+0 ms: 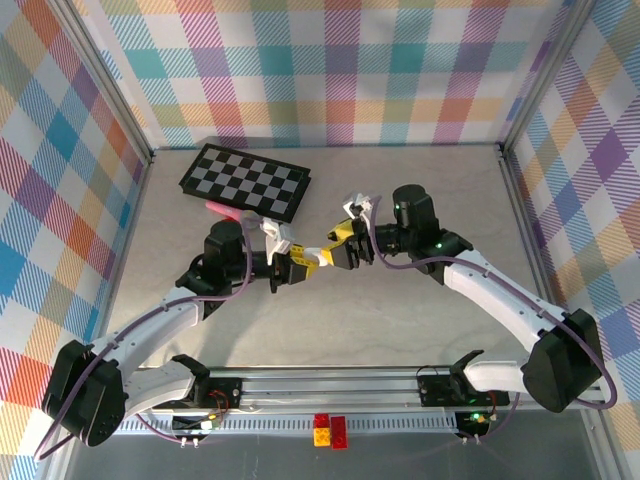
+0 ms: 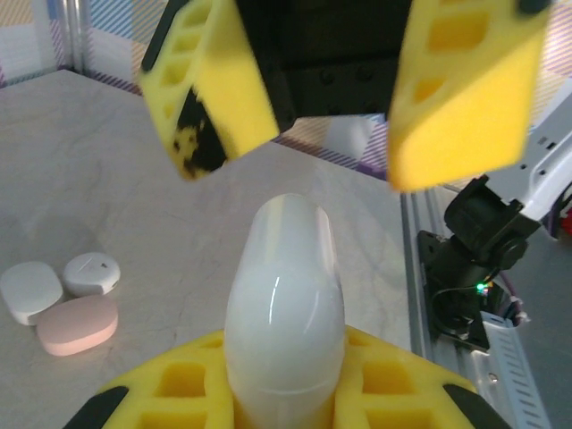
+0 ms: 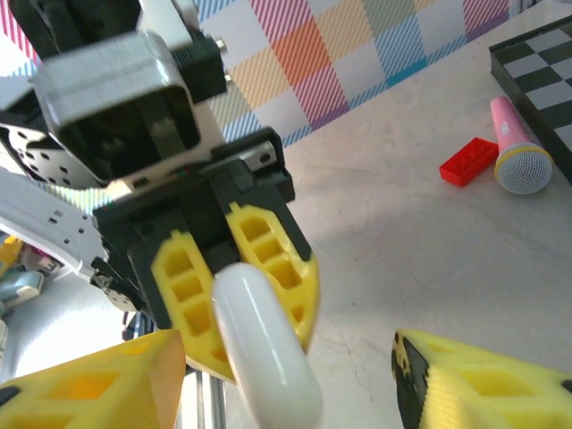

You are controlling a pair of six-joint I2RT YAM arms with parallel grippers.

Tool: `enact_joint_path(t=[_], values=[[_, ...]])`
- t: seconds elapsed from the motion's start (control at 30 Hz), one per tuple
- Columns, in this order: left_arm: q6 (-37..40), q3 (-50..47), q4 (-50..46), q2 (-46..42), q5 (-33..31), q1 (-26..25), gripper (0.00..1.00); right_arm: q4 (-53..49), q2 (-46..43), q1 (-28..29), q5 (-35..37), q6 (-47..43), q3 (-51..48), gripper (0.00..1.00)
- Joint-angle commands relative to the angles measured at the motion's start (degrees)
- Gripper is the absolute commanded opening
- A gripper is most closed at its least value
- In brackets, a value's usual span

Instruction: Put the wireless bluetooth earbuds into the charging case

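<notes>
A white pebble-shaped charging case (image 2: 284,295) is held closed and roughly level between the yellow fingers (image 2: 170,393) of my left gripper (image 2: 284,375), which is shut on its near end. Over the middle of the table the left gripper (image 1: 296,262) faces my right gripper (image 1: 338,250) tip to tip. The right gripper (image 3: 286,393) is open, its yellow fingers (image 3: 89,384) standing wide on either side of the case (image 3: 264,349) without touching it. The earbuds are out of view.
Two white cases (image 2: 31,288) (image 2: 89,273) and a pink case (image 2: 78,323) lie together on the table. A chessboard (image 1: 245,180) lies at the back left, with a pink microphone (image 3: 514,147) and a red brick (image 3: 467,162) beside it. The base rail (image 1: 330,385) runs along the near edge.
</notes>
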Motion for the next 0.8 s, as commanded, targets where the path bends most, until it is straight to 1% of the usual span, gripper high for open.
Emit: enact_joint_path(t=[0.0, 0.07, 0.17, 0.27, 0.4, 0.43, 0.47, 0.5, 0.6, 0.67, 0.77], values=[[-0.76, 2.35, 0.52, -1.29, 3.33, 0.47, 0.02, -1.38, -0.15, 0.65, -2.08, -4.49, -0.31, 0.61], [-2.28, 2.48, 1.82, -0.55, 2.75, 0.47, 0.02, -2.06, 0.43, 0.91, -2.22, -4.82, -0.13, 0.58], [-2.57, 3.22, 1.98, 0.48, 3.35, 0.47, 0.02, -2.01, 0.77, 1.20, -1.86, -4.75, -0.13, 0.54], [-2.51, 3.58, 1.86, 0.93, 3.02, 0.47, 0.02, -2.24, 1.27, 1.70, -1.27, -4.80, 0.14, 0.52], [-2.12, 3.41, 2.22, 0.99, 2.80, 0.47, 0.02, -3.12, 2.58, 2.17, -0.35, -4.96, 1.43, 0.42], [-2.15, 3.37, 2.64, 1.10, 2.80, 0.47, 0.03, -3.39, 2.59, 2.25, -0.11, -4.95, 1.61, 0.37], [-2.15, 3.45, 2.98, 1.46, 2.77, 0.47, 0.03, -3.41, 2.43, 2.27, 0.34, -4.91, 1.74, 0.30], [-2.17, 3.59, 3.12, 1.74, 2.80, 0.47, 0.04, -3.27, 2.12, 2.26, 0.80, -4.83, 1.58, 0.26], [-1.13, 4.46, 1.79, 2.35, 3.13, 0.47, 0.07, -2.73, 1.33, 2.28, 2.02, -4.44, 0.84, 0.25], [-0.66, 4.45, 1.44, 2.37, 2.21, 0.47, 0.15, -1.82, 0.66, 2.26, 3.01, -3.71, 0.03, 0.23], [-0.49, 3.67, 2.63, 1.89, -0.28, 0.47, 0.42, 0.36, -0.64, 2.26, 4.57, -2.02, -1.61, 0.21]])
